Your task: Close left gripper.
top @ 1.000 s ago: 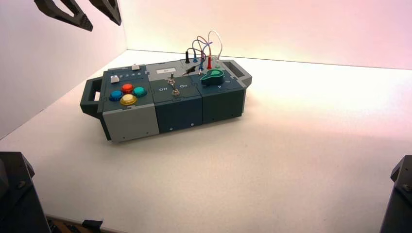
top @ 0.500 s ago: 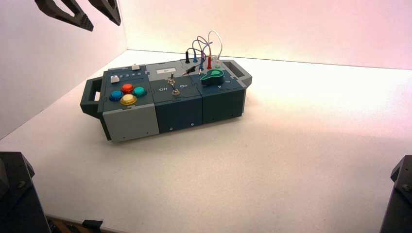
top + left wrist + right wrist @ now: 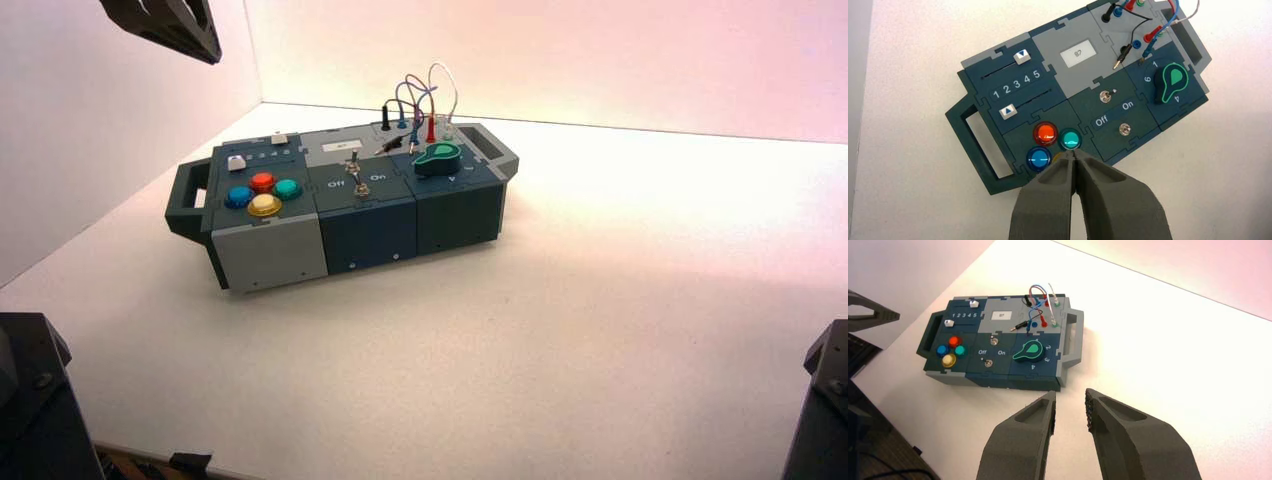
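My left gripper (image 3: 1075, 156) is shut and empty, its fingertips touching; it hangs high above the box's left end and shows at the top left of the high view (image 3: 200, 40). In the left wrist view its tips lie over the yellow button, between the blue button (image 3: 1038, 158) and the teal button (image 3: 1070, 139). The box (image 3: 340, 195) stands on the white table. My right gripper (image 3: 1070, 407) is open and empty, held well back from the box's near side.
The box carries a red button (image 3: 1045, 132), two sliders by the numbers 1 to 5 (image 3: 1015, 84), a display reading 87 (image 3: 1077, 52), two toggle switches at Off/On (image 3: 1113, 112), a green knob (image 3: 1170, 84) and plugged wires (image 3: 420, 100). White walls stand left and behind.
The left gripper's fingers, apart in the earlier frames, have come together and now show as one dark shape at the top left.
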